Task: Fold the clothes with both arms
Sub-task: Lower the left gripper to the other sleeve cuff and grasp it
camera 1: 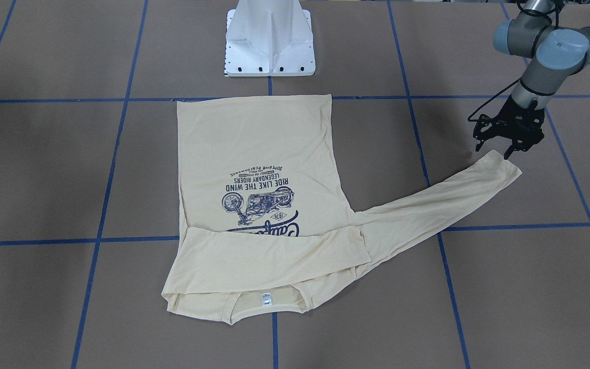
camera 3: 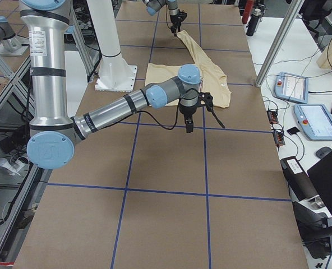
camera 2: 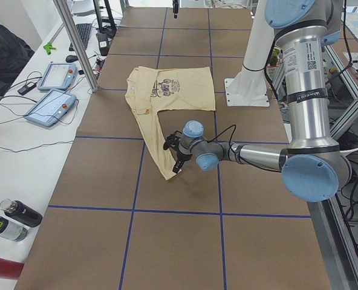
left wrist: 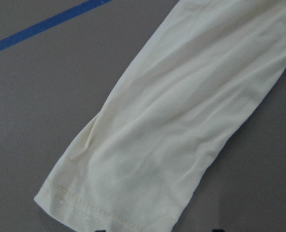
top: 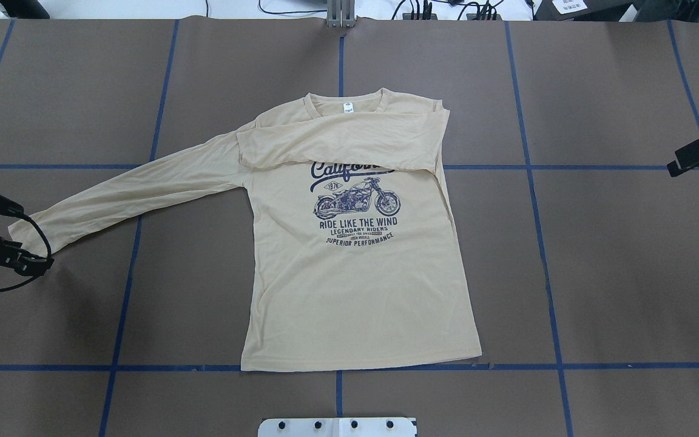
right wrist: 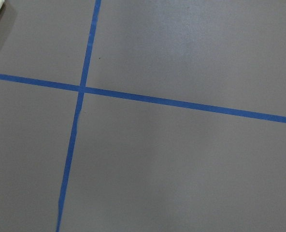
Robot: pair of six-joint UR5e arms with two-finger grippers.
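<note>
The shirt (top: 355, 291) lies flat and print-side up in the middle of the table (top: 598, 273). In the overhead view its neck is at 12 o'clock and its hem at 6 o'clock. One sleeve (top: 337, 142) is folded across the chest and covers the top of the navy motorcycle print (top: 358, 203). The other sleeve (top: 143, 188) stretches out towards 8 o'clock. Its cuff (left wrist: 85, 203) lies flat on the table.

The left claw (camera 1: 493, 151) hangs just over that cuff with its fingers apart, gripping nothing. The right claw (top: 680, 164) hangs over bare table at the shirt's 3 o'clock, well apart from it; its fingers are apart. The white pedestal (camera 1: 269, 41) stands just beyond the hem at 6 o'clock.
</note>
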